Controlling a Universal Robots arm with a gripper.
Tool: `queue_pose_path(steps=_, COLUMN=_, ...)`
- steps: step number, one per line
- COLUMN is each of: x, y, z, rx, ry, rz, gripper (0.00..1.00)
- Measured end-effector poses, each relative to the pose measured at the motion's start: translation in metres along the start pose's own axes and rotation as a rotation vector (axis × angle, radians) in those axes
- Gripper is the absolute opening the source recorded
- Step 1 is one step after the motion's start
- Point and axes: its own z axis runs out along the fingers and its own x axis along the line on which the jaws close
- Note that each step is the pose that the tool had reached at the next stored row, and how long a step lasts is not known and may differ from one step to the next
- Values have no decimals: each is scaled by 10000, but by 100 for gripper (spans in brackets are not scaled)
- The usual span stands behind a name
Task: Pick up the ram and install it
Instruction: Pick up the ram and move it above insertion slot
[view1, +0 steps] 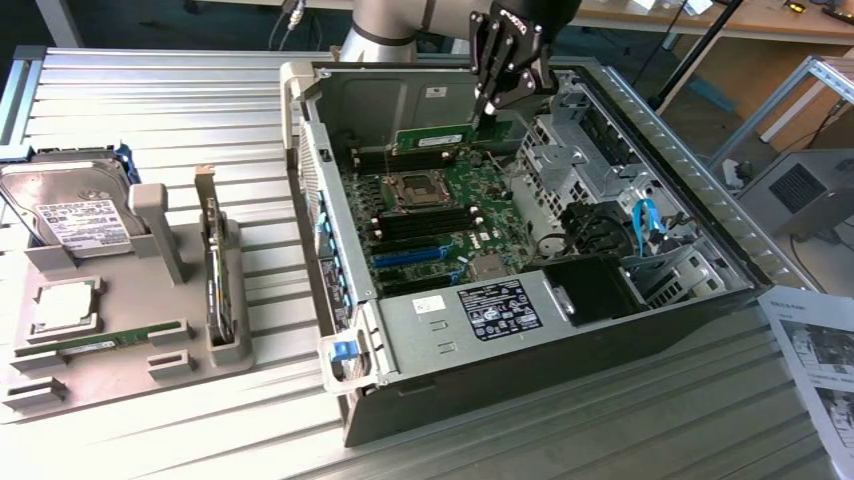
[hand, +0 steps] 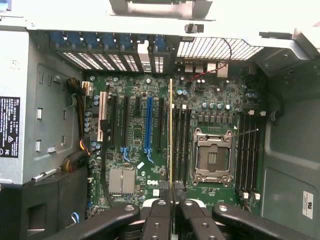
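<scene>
On the slatted table (view1: 174, 100), toward its edge at the exterior view's left, a grey parts tray (view1: 80, 385) seats a hard drive (view1: 74, 215) and an upright expansion card (view1: 214, 260) in cut-outs, apparently so each stays easy to grasp. Beside it, the computer case (view1: 441, 350) lies on its side, uncovered, so the motherboard (view1: 487, 205) faces up. Near the case's far wall the gripper (view1: 494, 108) is clamped on the ram (view1: 434, 137). It holds the green stick on edge, parallel to the memory slots (hand: 181, 145) beside the empty CPU socket (view1: 414, 188), seemingly aligned for seating but not pressed home.
</scene>
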Motion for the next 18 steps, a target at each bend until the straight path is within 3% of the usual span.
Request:
queue_pose_path(steps=4, x=0, y=-3, z=3, rx=-29, ry=-5, rz=-3, gripper=12)
queue_pose_path(steps=6, x=0, y=-8, z=8, rx=-137, ry=-3, rz=4, gripper=12)
queue_pose_path(steps=7, x=0, y=-12, z=11, rx=-226, ry=-2, rz=9, gripper=12)
queue_pose_path(steps=8, x=1, y=-12, z=11, rx=-243, ry=-3, rz=9, gripper=12)
queue_pose_path(steps=18, x=1, y=-22, z=44, rx=-244, ry=-4, rz=10, gripper=12)
